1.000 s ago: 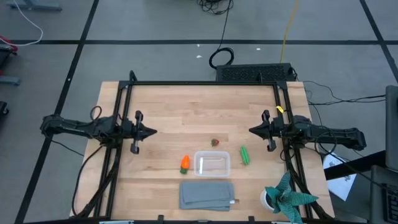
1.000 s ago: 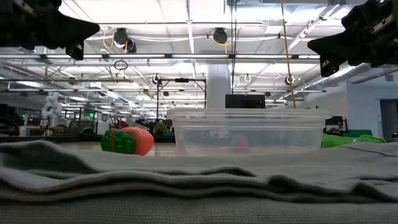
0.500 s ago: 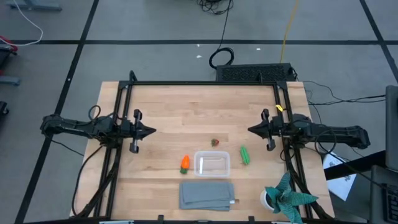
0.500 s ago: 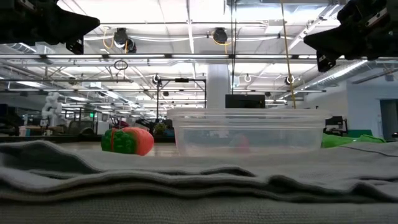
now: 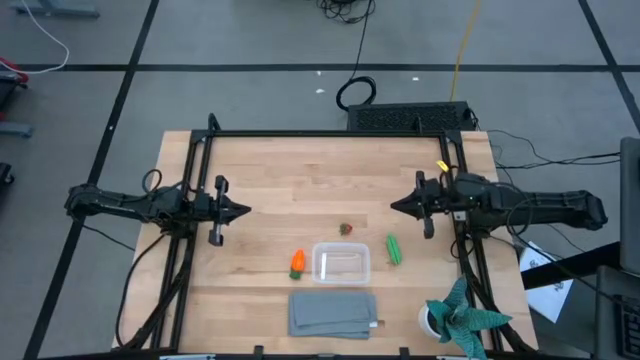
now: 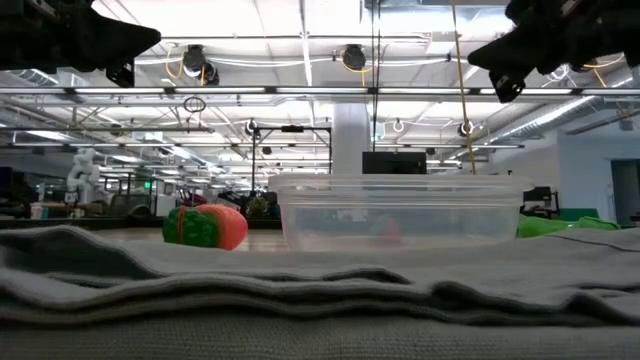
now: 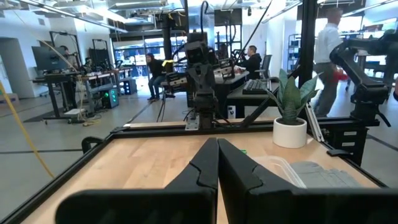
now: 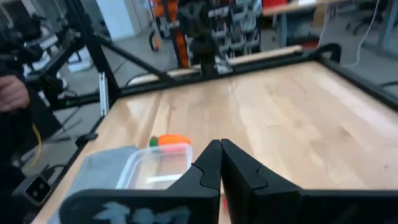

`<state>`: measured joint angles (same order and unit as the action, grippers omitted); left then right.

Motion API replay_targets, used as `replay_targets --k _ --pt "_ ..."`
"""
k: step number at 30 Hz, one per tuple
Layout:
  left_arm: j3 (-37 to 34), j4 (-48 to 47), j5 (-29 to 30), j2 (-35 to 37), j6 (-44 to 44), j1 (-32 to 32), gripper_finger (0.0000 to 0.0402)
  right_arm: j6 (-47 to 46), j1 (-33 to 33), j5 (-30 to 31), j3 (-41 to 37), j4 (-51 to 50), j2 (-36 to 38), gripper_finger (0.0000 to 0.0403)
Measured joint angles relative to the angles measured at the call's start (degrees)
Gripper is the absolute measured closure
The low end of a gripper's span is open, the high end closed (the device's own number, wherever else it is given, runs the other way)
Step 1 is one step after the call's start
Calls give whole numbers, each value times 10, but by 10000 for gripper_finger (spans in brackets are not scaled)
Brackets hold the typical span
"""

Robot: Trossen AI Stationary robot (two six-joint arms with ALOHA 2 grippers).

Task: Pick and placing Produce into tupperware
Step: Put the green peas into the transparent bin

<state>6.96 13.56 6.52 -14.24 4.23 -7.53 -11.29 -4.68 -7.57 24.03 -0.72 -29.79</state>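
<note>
The clear tupperware [image 5: 341, 264] stands near the table's front edge, with nothing in it. The orange carrot [image 5: 297, 262] lies just left of it, the green pod [image 5: 393, 250] just right of it, and the small reddish-brown piece [image 5: 346, 229] just behind it. In the low view the carrot [image 6: 205, 227] and the tupperware [image 6: 400, 212] rest on the tabletop. My left gripper [image 5: 245, 211] hangs shut above the table's left part. My right gripper [image 5: 395, 207] hangs shut above the right part, high over the pod. Both point inward and hold nothing.
A folded grey cloth [image 5: 333, 313] lies at the front edge, before the tupperware. A potted plant [image 5: 460, 315] stands at the front right corner. A black frame [image 5: 325, 135] borders the table. Bare wood lies across the middle and far part.
My right gripper has risen and gone a little toward the table's middle, staying shut. The produce and the tupperware have kept their places.
</note>
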Motion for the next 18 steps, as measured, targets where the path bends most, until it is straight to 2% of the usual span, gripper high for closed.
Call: replay_targets --k 6,13,18 --pt "0 0 0 0 0 0 396 25 31 5 65 -49 -29 403" --pt "0 -1 0 0 -1 0 396 47 56 20 91 -52 -33 403" --pt "0 -1 0 0 -3 0 396 27 64 64 110 -102 -43 403"
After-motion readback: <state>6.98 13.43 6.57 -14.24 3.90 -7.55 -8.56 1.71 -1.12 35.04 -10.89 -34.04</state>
